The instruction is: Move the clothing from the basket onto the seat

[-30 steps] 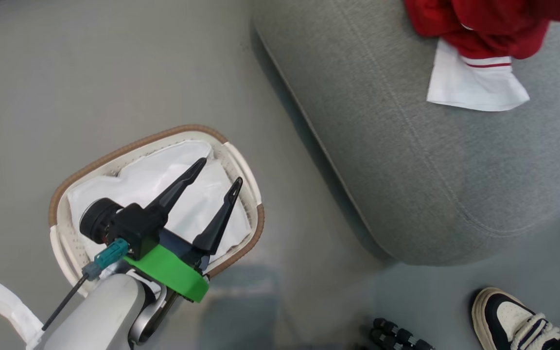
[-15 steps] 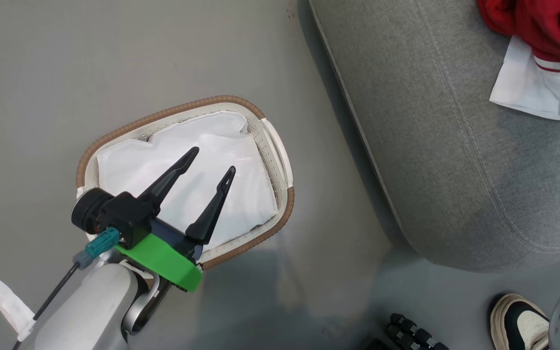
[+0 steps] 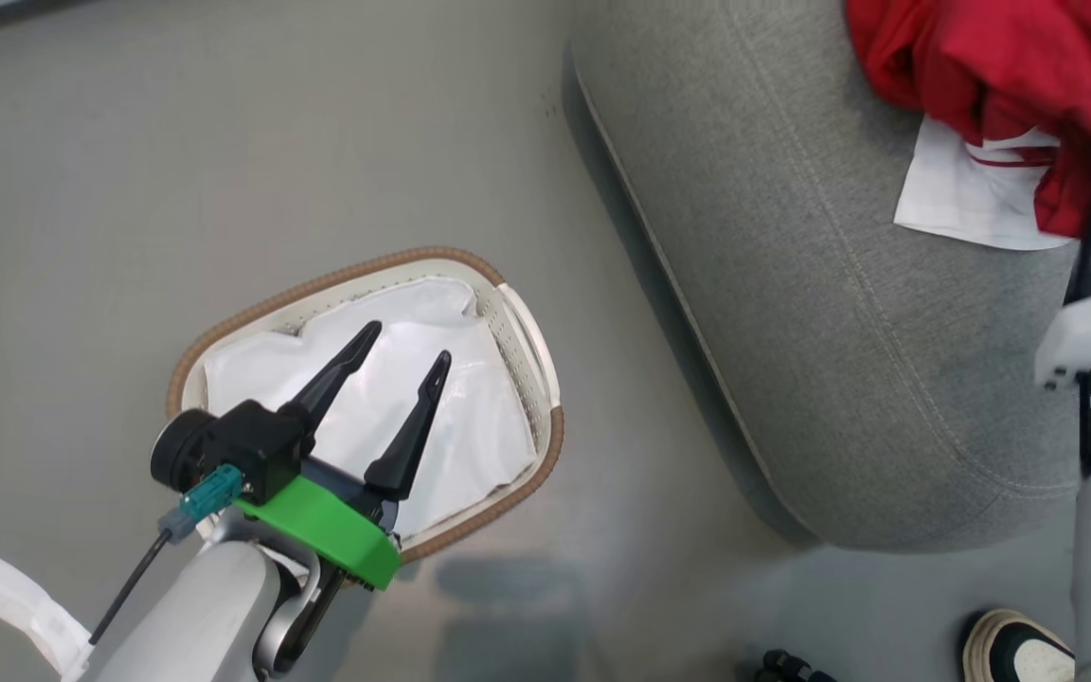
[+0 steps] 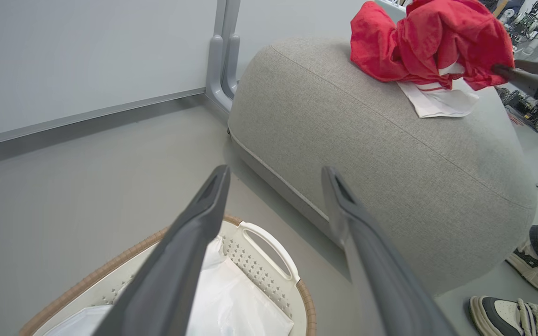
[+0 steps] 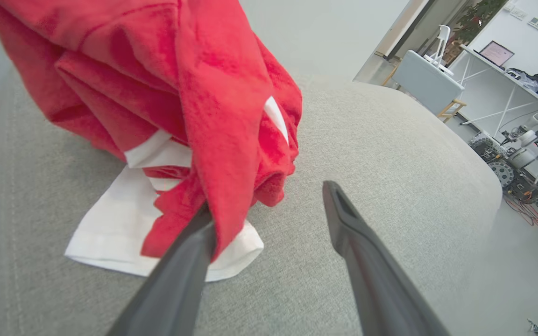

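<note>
The red clothing (image 3: 1010, 57) lies bunched on the far part of the grey seat (image 3: 792, 284), with a white piece (image 3: 962, 194) spread under it. My right gripper (image 5: 269, 200) is open at the heap. A fold of red clothing (image 5: 222, 116) hangs over its left finger (image 5: 180, 280), while the right finger is bare above the cushion. The white basket (image 3: 337, 277) stands on the floor left of the seat, and its white liner (image 3: 451, 436) is all that shows inside. Well above the liner, my left gripper (image 3: 409, 343) hangs open with nothing between its fingers.
A person's black-and-white shoe (image 3: 1014, 649) rests on the floor by the seat's near corner, with a small black object (image 3: 787, 665) beside it. A white wall panel with a grey post (image 4: 224, 60) runs behind the seat. Desks and machines (image 5: 521, 154) stand beyond the seat.
The head camera has shifted. My right arm has come in along the right edge, and red cloth now drapes over its finger. The left gripper stays open over the basket.
</note>
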